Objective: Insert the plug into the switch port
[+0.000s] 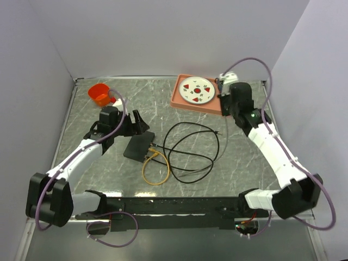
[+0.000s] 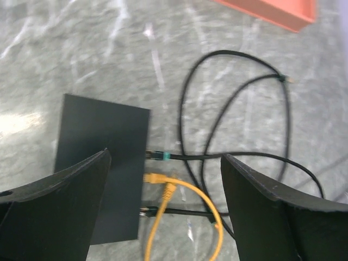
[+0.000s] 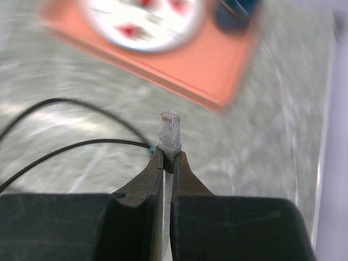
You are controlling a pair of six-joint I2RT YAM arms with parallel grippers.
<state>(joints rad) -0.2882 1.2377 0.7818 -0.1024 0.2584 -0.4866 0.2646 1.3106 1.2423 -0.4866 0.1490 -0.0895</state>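
My right gripper (image 3: pixel 168 157) is shut on the grey boot of a clear plug (image 3: pixel 169 126), which sticks out past the fingertips above the table. In the top view this gripper (image 1: pixel 224 105) hangs by the near right corner of the salmon tray. The switch (image 1: pixel 138 147) is a flat black box lying left of centre. Its port side (image 2: pixel 148 185) faces right, with a teal-booted black connector (image 2: pixel 158 156), a yellow one (image 2: pixel 154 178) and another black one (image 2: pixel 145 212) against it. I cannot make out a free switch port. My left gripper (image 2: pixel 166 163) hovers open over that side.
A salmon tray (image 1: pixel 176 100) with a white plate (image 1: pixel 198 89) stands at the back right. An orange cup (image 1: pixel 99 93) is at the back left. Black cable loops (image 1: pixel 193 147) and a yellow cable loop (image 1: pixel 155 171) lie right of the switch.
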